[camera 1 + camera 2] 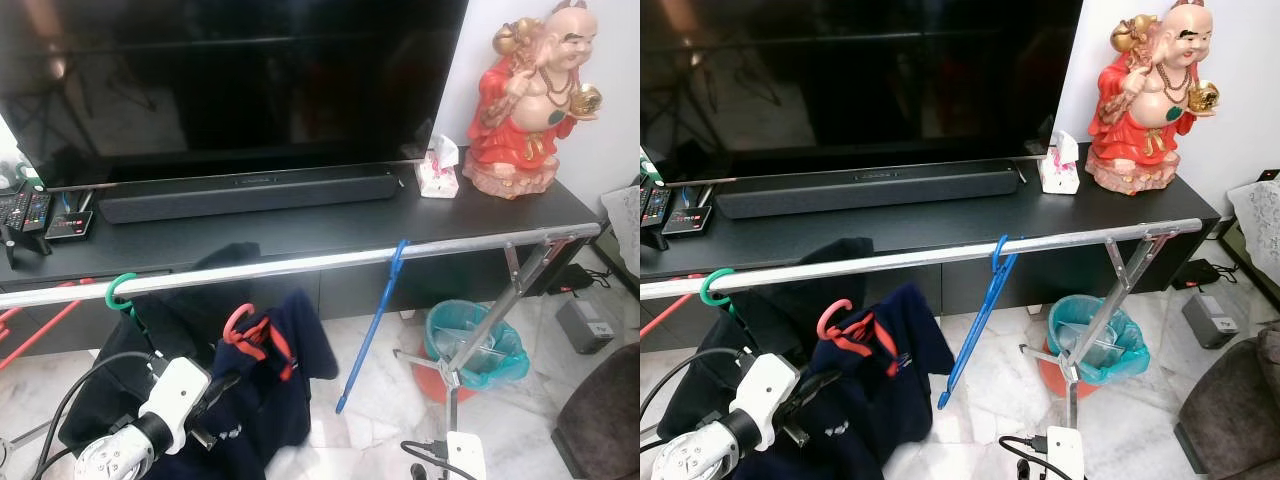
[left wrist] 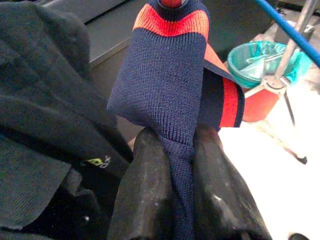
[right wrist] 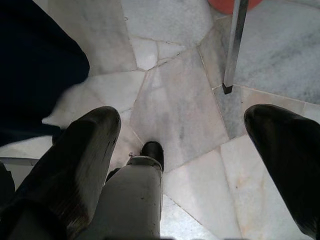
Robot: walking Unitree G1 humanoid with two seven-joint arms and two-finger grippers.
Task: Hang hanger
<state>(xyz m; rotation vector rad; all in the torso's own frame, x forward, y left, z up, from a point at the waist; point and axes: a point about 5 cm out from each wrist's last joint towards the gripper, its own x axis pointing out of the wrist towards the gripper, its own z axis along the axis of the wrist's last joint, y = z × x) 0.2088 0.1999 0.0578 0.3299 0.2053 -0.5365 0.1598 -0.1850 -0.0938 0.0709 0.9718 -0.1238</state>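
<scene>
Left end effector (image 2: 172, 200) pinching a navy sweater (image 1: 262, 385) on its red hanger (image 1: 238, 322).
The hanger sits just below the rail (image 1: 300, 263), left of the blue hanger (image 1: 375, 320); right end effector (image 3: 185, 165) gapes wide, holding nothing, over the floor (image 3: 175, 100).

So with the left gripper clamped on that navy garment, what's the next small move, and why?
Probably lift the left gripper up and toward the rail. It is shut on the navy garment, whose red hanger hook hangs below the rail, not over it. The green hanger and blue hanger already hook on, with free rail between them.
</scene>
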